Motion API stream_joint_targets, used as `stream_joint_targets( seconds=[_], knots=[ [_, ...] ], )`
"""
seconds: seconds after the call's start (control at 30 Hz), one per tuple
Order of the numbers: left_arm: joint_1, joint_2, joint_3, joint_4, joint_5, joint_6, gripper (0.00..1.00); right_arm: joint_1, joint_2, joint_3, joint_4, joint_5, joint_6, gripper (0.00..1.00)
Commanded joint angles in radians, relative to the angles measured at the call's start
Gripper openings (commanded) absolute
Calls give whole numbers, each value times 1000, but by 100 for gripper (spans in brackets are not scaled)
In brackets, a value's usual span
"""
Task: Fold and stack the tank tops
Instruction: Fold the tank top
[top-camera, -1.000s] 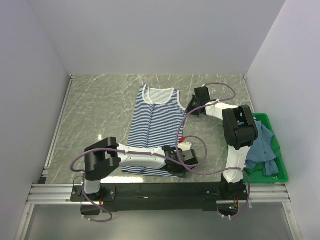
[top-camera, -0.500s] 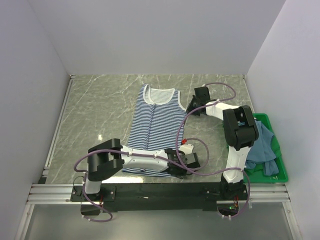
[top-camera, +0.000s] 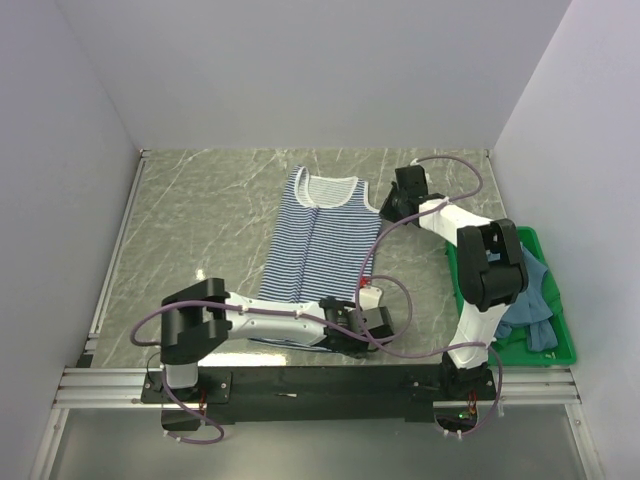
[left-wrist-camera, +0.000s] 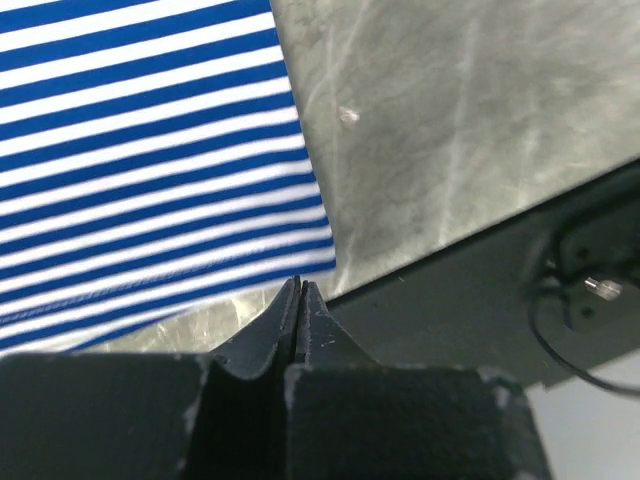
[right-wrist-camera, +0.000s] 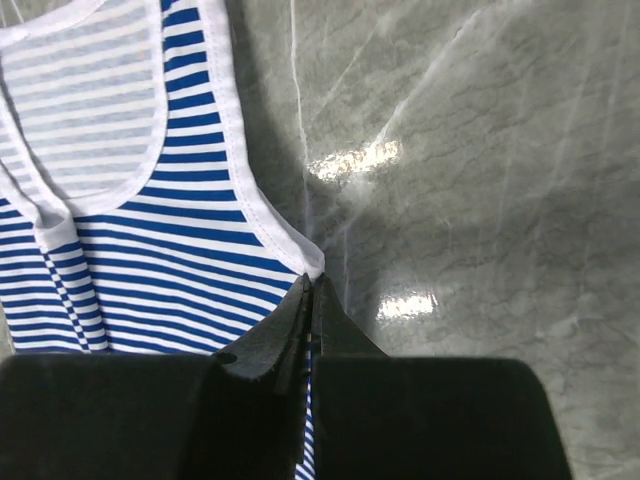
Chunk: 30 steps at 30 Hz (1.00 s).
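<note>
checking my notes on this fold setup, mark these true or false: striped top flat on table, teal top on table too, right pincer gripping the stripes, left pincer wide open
1. The striped tank top lies flat on the table: true.
2. The teal tank top is on the table too: false, it sits in the green crate.
3. The right pincer is shut on the striped top's armhole corner: true.
4. The left pincer is wide open: false, it is shut at the hem corner.

1. The left arm lies low, stretched to the right in front of its base, with the wrist angled down.
2. The left end effector (top-camera: 360, 325) has its jaws pressed flat together.
3. The right arm rises from its base, then reaches far forward and to the left.
4. The right end effector (top-camera: 392, 208) is closed, its tips pinching the armhole trim of the striped tank top (right-wrist-camera: 150, 250).
</note>
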Motion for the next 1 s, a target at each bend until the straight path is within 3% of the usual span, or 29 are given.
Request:
stream_joint_targets(
  seconds=[0.0, 0.17, 0.27, 0.3, 0.37, 0.73, 0.97],
  knots=[
    [-13, -103, -28, 50, -5, -10, 0, -16, -63, 28, -22, 55, -31, 0],
    [-11, -126, -31, 58, -15, 2, 1, -16, -65, 49, -40, 41, -40, 0],
    [-16, -92, -8, 61, -4, 22, 23, -16, -60, 51, -41, 40, -39, 0],
    [-20, -68, 9, 60, -10, 28, 34, -14, -59, 49, -41, 38, -37, 0],
    [-28, -25, 38, 46, -18, 38, 38, -14, -59, 46, -39, 34, -36, 0],
    [-43, 92, 112, 3, -73, 41, 41, -13, -45, 37, -25, 18, -30, 0],
    [-43, 124, 146, -64, -122, 24, 27, -13, -45, 23, -14, 18, -28, 0]
  ],
)
